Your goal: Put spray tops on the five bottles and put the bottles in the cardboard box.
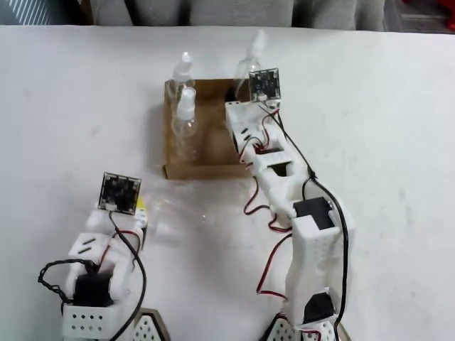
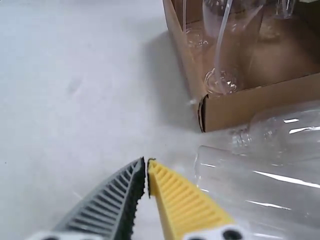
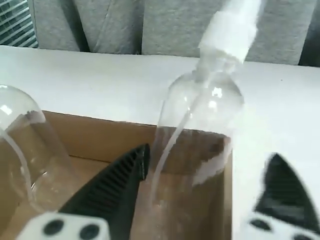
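My right gripper (image 3: 210,155) is at the upper right corner of the cardboard box (image 1: 213,149), which sits just above the centre of the high view. Its black fingers (image 3: 120,180) are spread wide on either side of a clear corner bottle (image 3: 200,130). This bottle stands upright inside the box with a white spray top (image 3: 232,27) fitted. One finger is close beside the bottle's wall and the other is well apart from it, so nothing is clamped. Along the left side of the box stand two more upright bottles with tops on, an upper bottle (image 1: 183,69) and a lower bottle (image 1: 186,117), one just beside the other. My left gripper (image 2: 146,164) is at the lower left of the high view, low over the white table (image 1: 71,106). Its grey and yellow fingers are closed tip to tip and hold nothing. Next to it, two clear bottles lie on their sides on the table just outside the box: a near lying bottle (image 2: 260,185) just beside the yellow finger and a far lying bottle (image 2: 285,127) against the box's front wall.
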### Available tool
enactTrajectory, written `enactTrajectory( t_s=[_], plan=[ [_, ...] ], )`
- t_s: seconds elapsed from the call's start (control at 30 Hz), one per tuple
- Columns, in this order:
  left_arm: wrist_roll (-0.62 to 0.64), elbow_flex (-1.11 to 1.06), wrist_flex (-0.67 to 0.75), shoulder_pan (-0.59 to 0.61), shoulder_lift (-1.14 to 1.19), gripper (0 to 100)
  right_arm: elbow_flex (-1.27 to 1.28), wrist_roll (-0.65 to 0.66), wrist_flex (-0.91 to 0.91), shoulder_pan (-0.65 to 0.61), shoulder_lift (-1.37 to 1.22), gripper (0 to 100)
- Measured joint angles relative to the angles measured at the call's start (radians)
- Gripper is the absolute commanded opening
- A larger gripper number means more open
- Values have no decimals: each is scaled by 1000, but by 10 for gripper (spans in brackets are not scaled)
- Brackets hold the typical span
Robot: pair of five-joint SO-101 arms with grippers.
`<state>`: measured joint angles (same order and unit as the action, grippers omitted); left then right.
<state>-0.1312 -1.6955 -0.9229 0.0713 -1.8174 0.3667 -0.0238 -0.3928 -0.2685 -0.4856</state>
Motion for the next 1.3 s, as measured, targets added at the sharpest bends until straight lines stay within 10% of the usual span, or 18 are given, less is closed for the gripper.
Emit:
enactTrajectory(
  t_s=[0.53,0.93,1.3],
  plan=[
    [0,0,0,0,0,24,0,0,9,3,21,120],
    [0,0,0,0,0,24,-160,0,434,2,71,157],
    [0,0,0,0,0,24,-269,0,473,0,-17,240]
  ],
)
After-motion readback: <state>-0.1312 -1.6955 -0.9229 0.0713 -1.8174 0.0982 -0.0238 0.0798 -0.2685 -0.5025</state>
